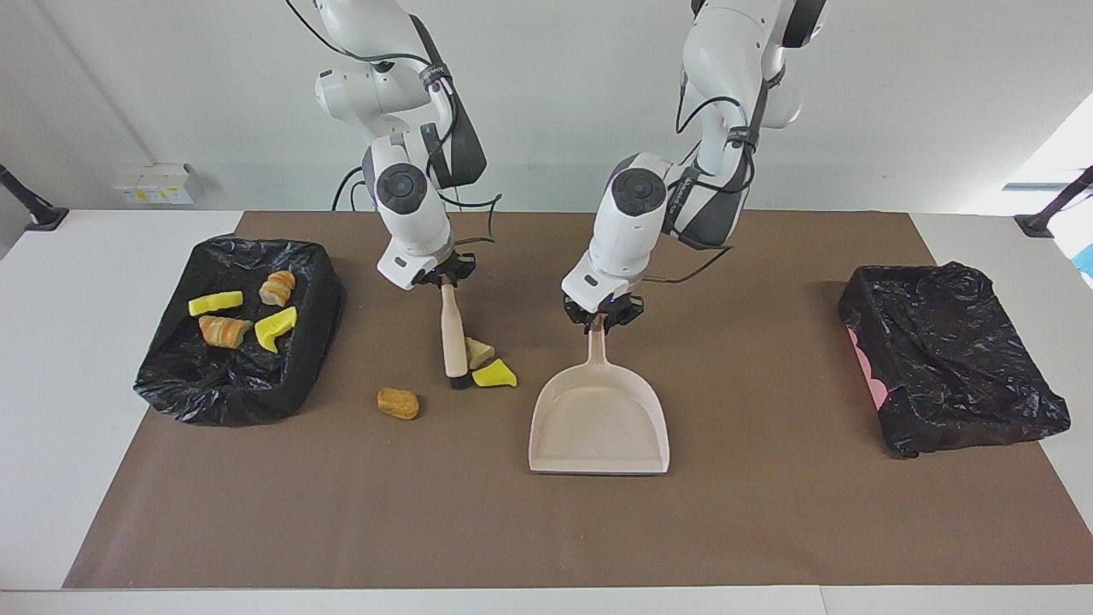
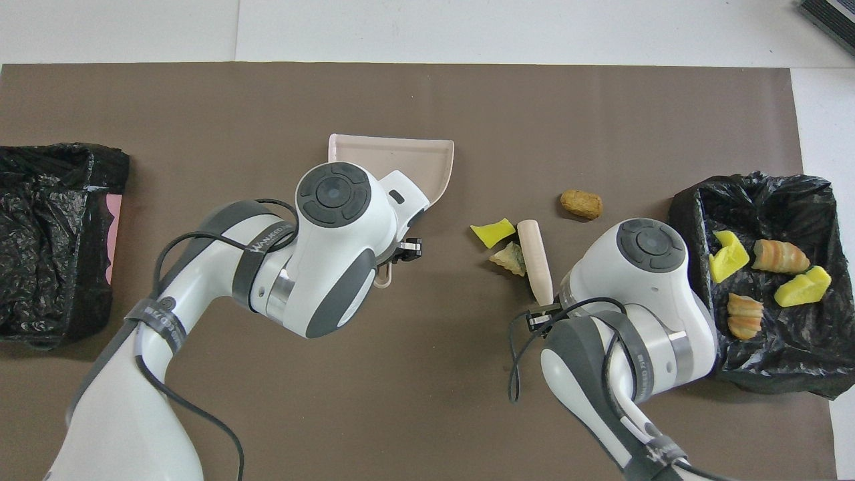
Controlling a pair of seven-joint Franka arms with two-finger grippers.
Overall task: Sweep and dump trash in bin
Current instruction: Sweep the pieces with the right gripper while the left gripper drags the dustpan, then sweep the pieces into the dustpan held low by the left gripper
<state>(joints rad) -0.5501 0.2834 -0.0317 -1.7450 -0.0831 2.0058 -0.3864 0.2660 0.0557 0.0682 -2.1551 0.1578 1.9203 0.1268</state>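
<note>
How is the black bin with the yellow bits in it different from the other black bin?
The bin at the right arm's end holds four scraps: two yellow wedges and two striped bread-like lumps. The bin at the left arm's end shows no scraps, only crumpled liner.
That bin shows a pink patch at one edge; the bin at the right arm's end shows none.
Both are lined with black plastic and sit at the ends of the brown mat.

beige dustpan [image 1: 598, 423], yellow scrap [image 1: 494, 374], black bin liner [image 1: 239, 376], brown mat [image 1: 768, 512]
</note>
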